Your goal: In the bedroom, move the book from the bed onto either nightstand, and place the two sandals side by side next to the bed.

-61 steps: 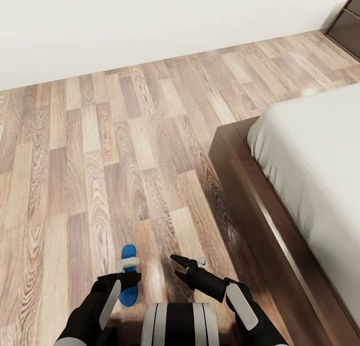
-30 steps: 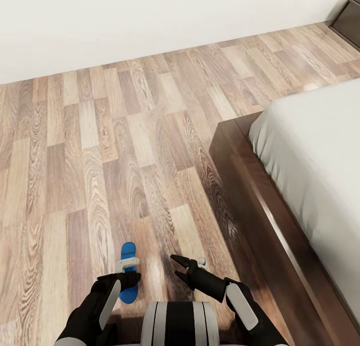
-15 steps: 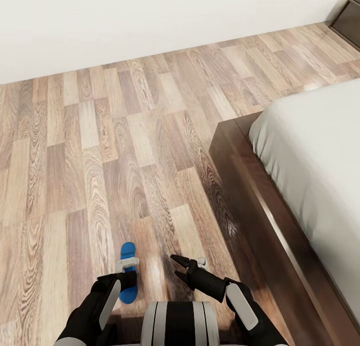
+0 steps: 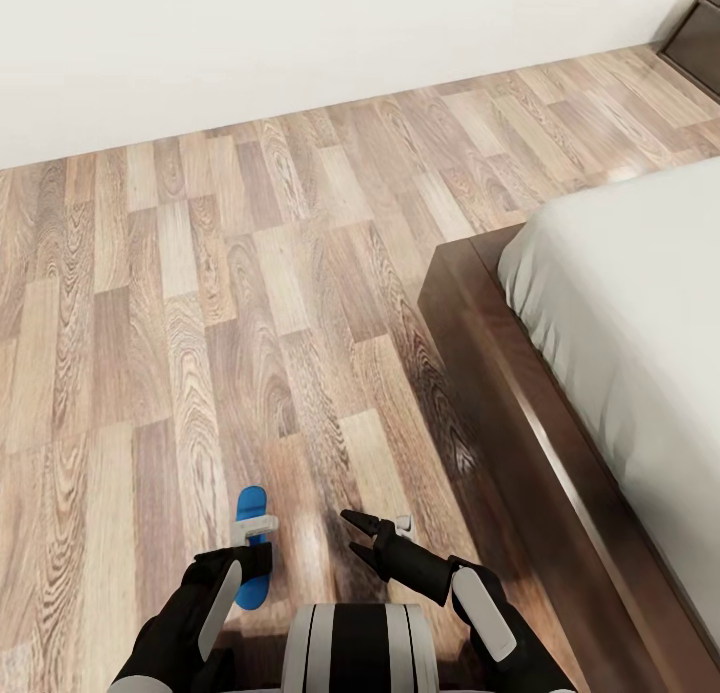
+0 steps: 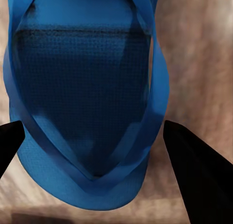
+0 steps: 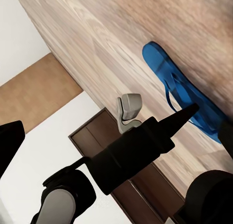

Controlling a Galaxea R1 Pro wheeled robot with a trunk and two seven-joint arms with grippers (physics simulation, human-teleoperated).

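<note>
bed [image 4: 620, 303] with its dark frame runs along my right, wood floor [image 4: 200, 303] ahead. sandal [image 4: 250, 548] has shifted slightly in my left claw [image 4: 255, 533], fingers closed on either side of it. right claw [image 4: 375, 535] hangs spread, empty. placement looks nearly done.

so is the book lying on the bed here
No, the visible part of the bed is a bare grey mattress with nothing lying on it in the head view.

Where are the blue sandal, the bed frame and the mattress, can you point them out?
blue sandal [image 5: 82, 88], left wrist view, on the footbed between the straps.
bed frame [image 4: 500, 403], head view, on the dark wooden side rail.
mattress [image 4: 630, 293], head view, on the pale grey top.
</note>
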